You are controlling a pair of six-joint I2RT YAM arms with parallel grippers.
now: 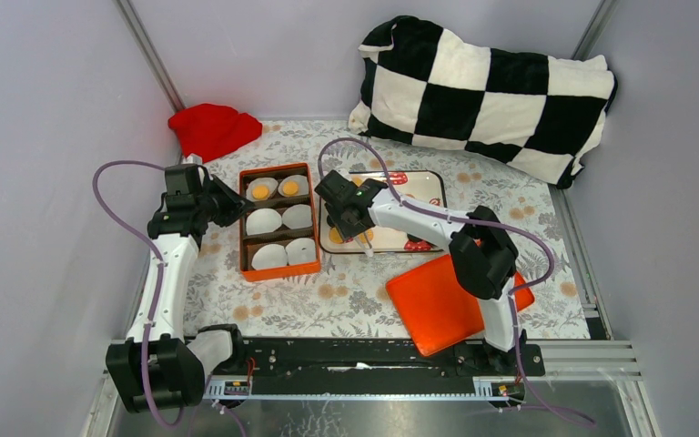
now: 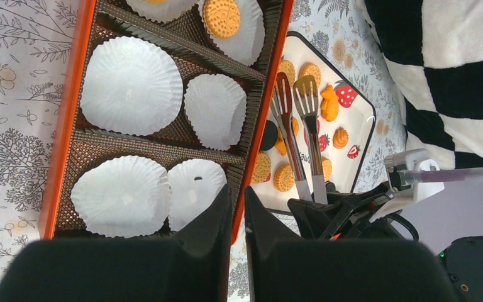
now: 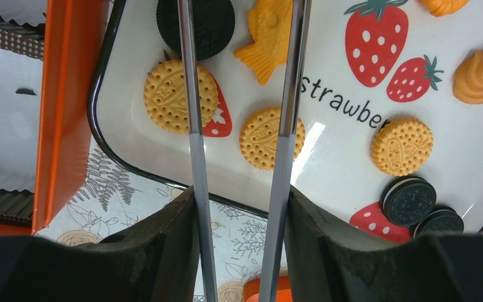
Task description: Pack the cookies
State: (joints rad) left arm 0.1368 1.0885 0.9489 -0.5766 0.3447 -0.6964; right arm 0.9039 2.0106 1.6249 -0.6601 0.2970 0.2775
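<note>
Right hand: clenched on the tongs. Both metal arms run forward between its fingers and stand apart, so the tool is ready to close.
Tongs position: over the near-left corner of the strawberry tray. One yellow cookie lies just ahead of the hand, mostly between the arms.
Cookies: most lie loose on the tray, ahead and to the right of the right hand. A black cookie sits farther ahead, under the left arm of the tongs.
Packed so far: two cookies rest in liners at the end of the orange box farthest from the left hand.
Left hand: fingers nearly together well above the box, holding nothing.
Paper liners: four empty ones just ahead of the left hand, set to receive cookies.
Writing: "strawber" is printed on the tray and the rest is cut off. The embossing on the cookies is unreadable.
</note>
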